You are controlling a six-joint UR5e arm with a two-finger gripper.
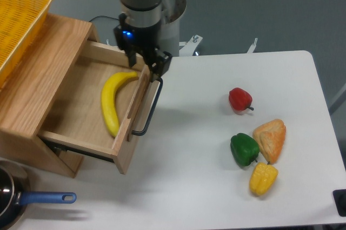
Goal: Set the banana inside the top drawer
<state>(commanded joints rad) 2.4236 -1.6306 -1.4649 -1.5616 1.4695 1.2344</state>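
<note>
We see the banana (pixel 112 102) lying flat on the floor of the open drawer (pixel 75 124), its upper end near the front panel and its lower end toward the near side wall. So the placing looks done, and the step in hand, as we judge it, is getting clear of the drawer cleanly.

Our gripper (pixel 153 62) hangs over the top corner of the front panel, just above the handle (pixel 150 111). Its fingers hold nothing, and they are spread apart.

To do this well, we lift straight up first, since the fingers sit close to the panel's edge and a sideways move could catch the wood or the handle and jolt the drawer. Only once above the panel do we swing away over the table (pixel 189 187). We keep off the red pepper (pixel 240 99) and the other toys to the right, which are well apart from us anyway.
</note>
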